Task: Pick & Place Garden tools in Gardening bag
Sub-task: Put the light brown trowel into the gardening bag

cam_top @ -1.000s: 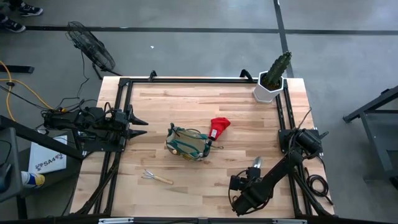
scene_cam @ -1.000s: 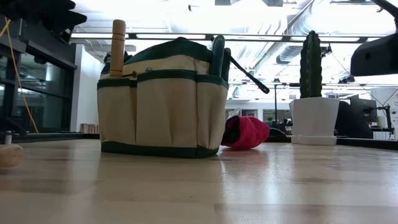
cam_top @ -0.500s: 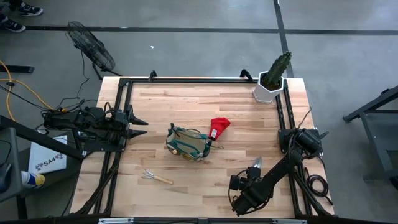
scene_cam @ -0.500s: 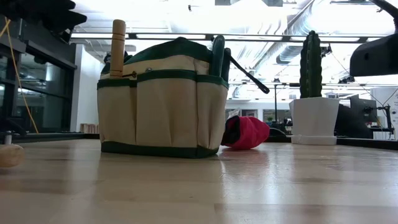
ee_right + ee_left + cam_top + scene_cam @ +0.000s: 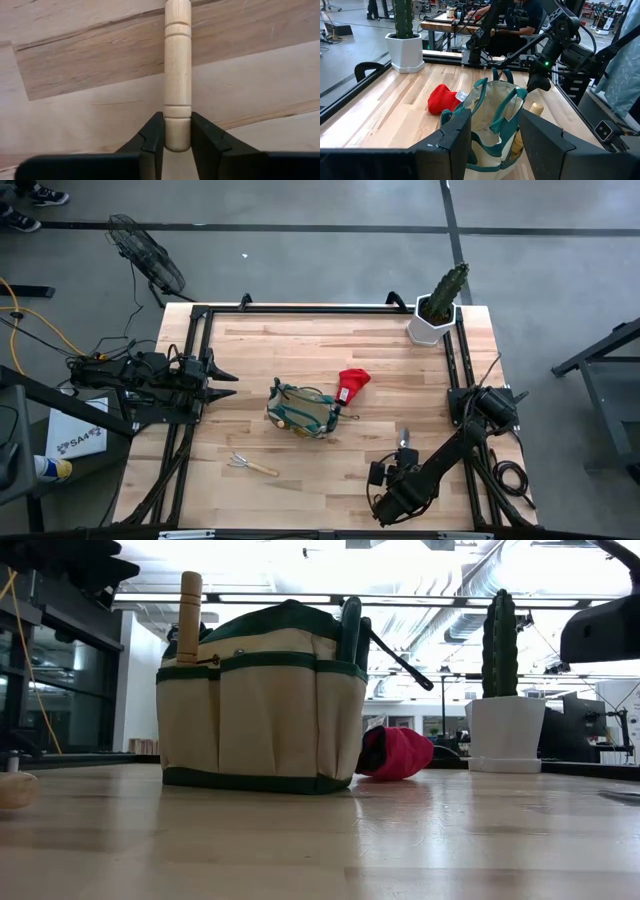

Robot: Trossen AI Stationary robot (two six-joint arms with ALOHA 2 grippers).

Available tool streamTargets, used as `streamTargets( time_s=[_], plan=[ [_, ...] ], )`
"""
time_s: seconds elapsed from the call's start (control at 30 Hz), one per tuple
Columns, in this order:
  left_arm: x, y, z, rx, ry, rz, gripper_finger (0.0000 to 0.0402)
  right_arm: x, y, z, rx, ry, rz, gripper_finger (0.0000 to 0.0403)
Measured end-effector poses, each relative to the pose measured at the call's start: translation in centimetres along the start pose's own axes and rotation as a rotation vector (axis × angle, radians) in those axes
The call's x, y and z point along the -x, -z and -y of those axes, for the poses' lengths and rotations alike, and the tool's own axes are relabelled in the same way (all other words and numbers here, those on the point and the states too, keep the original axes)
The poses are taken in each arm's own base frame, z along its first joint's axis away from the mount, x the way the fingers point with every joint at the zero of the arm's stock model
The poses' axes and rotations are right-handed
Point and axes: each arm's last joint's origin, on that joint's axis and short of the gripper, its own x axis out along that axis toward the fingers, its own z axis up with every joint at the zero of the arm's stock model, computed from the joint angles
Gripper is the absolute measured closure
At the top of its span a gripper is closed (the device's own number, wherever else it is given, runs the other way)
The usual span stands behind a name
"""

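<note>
The tan gardening bag (image 5: 300,410) with green trim stands at the table's middle. A wooden handle (image 5: 189,615) and dark handles (image 5: 350,625) stick out of its top. The red glove-like piece (image 5: 352,383) lies beside it on its far right. A wooden-handled hand rake (image 5: 250,465) lies near the front, left of the middle. My right gripper (image 5: 177,145) is shut on a trowel, whose metal blade (image 5: 403,438) shows at the front right. My left gripper (image 5: 495,142) is open and empty at the table's left edge, pointing at the bag (image 5: 495,120). My right gripper pinches the trowel's wooden handle at its free end (image 5: 177,127) between its two fingers. The handle runs crosswise to the fingers, about level, with the blade out of the wrist view. I cannot tell whether the trowel is clear of the table.
A green cactus in a white pot (image 5: 436,310) stands at the table's far right corner. A black frame (image 5: 300,308) rims the table. There is bare wood between the bag and my right gripper.
My right gripper has swung the trowel a little, and its blade now lies slightly more toward the table's left and far side. The bag, the rake and the red piece have stayed where they were.
</note>
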Motion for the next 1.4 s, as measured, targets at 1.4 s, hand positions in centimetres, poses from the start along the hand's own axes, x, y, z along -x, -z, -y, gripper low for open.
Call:
streamTargets(
  time_s=[1.4],
  plan=[
    [0.0, 0.0, 0.0, 0.000, 0.000, 0.000, 0.0241, 16.4, -10.7, 1.7, 0.560, -0.306, -0.873, 0.0345]
  ],
)
